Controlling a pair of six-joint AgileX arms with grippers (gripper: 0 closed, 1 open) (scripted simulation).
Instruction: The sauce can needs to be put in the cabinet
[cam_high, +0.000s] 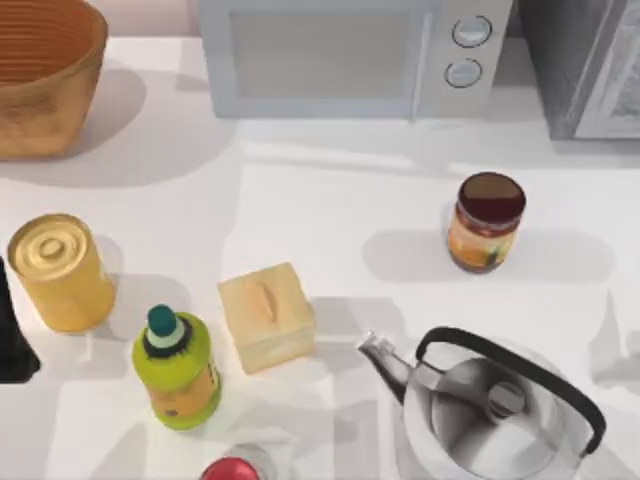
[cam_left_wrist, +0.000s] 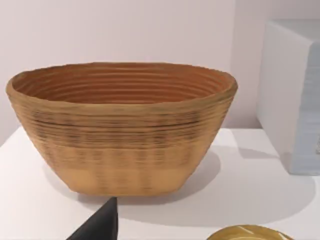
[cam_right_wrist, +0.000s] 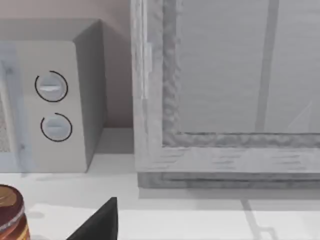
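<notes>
**A:** So what's likely going sideways here? The sauce can (cam_high: 487, 221) is standing upright on the counter (cam_high: 330, 200), right of center, just in front of the microwave (cam_high: 350, 55) dials and near the cabinet (cam_high: 590, 65) at the far right. Nothing is gripping it.

**B:** My guess: the kettle (cam_high: 490, 400) is sitting just on the near side of the can, so an arm coming in low from there could be clipping its handle. Also the cabinet door is looking closed in the right wrist view, so the can is probably going nowhere until that's open.

**A:** Jaws?

**B:** Can't tell for either arm. I'm only seeing a dark tip of the right gripper (cam_right_wrist: 97, 222) and of the left gripper (cam_left_wrist: 97, 225), which is facing the wicker basket (cam_left_wrist: 122, 127).

**A:** Anything cut off?

**B:** The cabinet is running off frame, so I'm not finding a handle. A red-topped thing (cam_high: 232, 468) at the near edge is too cropped to name.
</notes>
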